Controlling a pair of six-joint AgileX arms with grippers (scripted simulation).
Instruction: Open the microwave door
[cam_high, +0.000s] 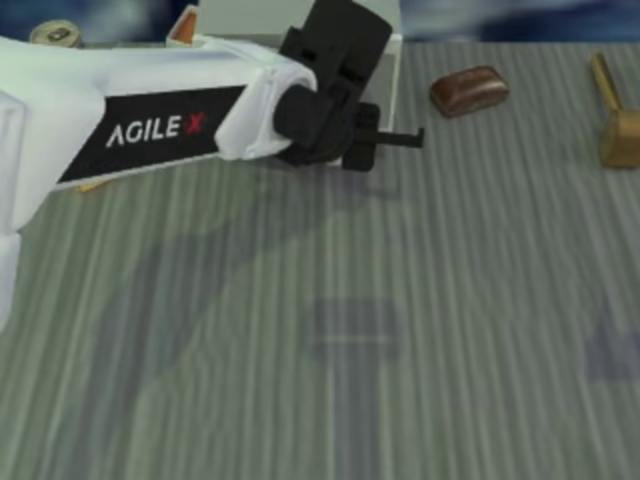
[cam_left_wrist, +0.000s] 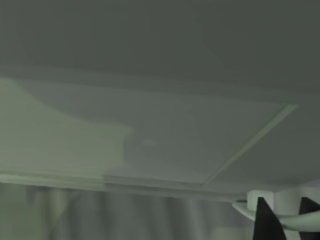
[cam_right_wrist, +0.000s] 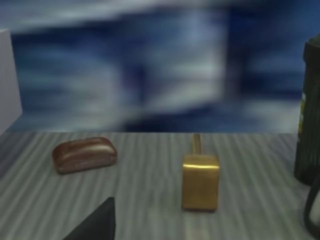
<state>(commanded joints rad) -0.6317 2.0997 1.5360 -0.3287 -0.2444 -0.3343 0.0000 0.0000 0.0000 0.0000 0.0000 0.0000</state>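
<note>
- While your left gripper (cam_high: 415, 137) is reaching at the far edge beside the microwave (cam_high: 392, 60), you cannot tell its finger state.
- Your right arm is sitting outside the top view.

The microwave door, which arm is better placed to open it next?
Left. Its gripper is already at the microwave front, wrist camera filled by the door. The right arm isn't in the top view.

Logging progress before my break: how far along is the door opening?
Done: left claw has reached the microwave at the table's far edge. In hand: its wrist view shows the microwave door very close. Left: the pull; whether the door has swung is unclear. Right arm unseen from above.
</note>
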